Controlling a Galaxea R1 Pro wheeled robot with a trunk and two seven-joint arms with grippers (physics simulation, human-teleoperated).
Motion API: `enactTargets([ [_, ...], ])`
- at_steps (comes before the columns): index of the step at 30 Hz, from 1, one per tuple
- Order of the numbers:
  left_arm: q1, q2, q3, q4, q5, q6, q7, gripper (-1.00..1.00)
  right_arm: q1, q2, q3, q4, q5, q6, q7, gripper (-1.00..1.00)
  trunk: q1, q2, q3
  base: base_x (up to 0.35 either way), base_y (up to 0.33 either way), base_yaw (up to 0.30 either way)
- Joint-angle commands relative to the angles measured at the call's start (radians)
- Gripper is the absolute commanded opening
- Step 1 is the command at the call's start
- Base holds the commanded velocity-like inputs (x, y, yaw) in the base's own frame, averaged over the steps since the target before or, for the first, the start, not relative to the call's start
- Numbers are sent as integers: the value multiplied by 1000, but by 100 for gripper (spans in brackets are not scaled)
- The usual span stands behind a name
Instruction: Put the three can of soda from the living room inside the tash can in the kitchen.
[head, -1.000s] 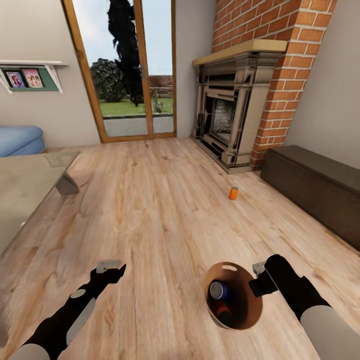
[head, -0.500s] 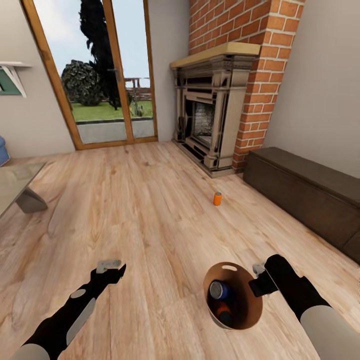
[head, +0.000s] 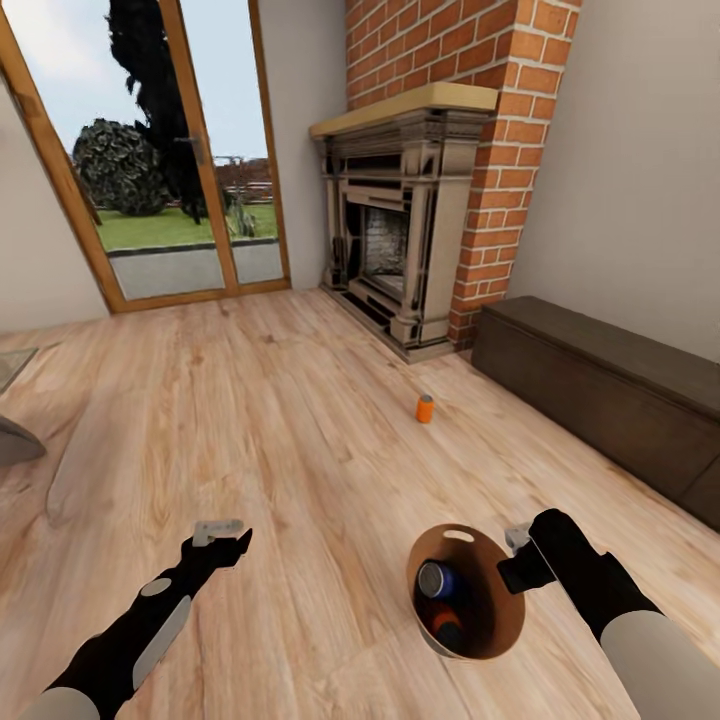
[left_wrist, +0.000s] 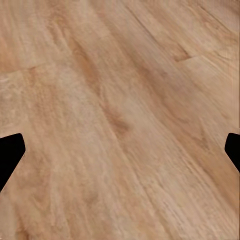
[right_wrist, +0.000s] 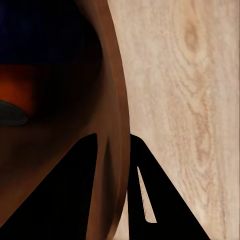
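— Room? Wood floor (head: 300, 420); brick fireplace (head: 400, 220) ahead-right; dark low cabinet (head: 600, 380) along the right wall.
— Bin? Tash can (head: 500, 620) gripped at the rim by right gripper (head: 513, 560), two cans inside.
— Wrist check? Rim between fingers (right_wrist: 112, 150).
— Third? Orange can (head: 425, 408), upright, well ahead, nearer right arm. Left gripper (head: 222, 533) spread wide, empty.

One orange soda can (head: 425, 408) stands upright on the floor; two more cans (head: 440, 598) lie inside the copper-lined trash can (head: 500, 610).

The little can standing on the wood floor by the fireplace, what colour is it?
Bright orange, best seen in the head view.
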Motion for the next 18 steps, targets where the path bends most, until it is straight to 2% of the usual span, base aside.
enactTargets([
  [1,0,0,0,0,0,0,0,100,0,0,0,-1,-24,5,3,-100,0,0,0,263,232,-112],
  [12,0,0,0,2,-1,0,0,100,0,2,0,-1,-25,5,3,-100,0,0,0,255,240,-27],
  [18,0,0,0,3,-1,1,-2,100,0,2,0,-2,-24,5,3,-100,0,0,3,253,242,-166],
])
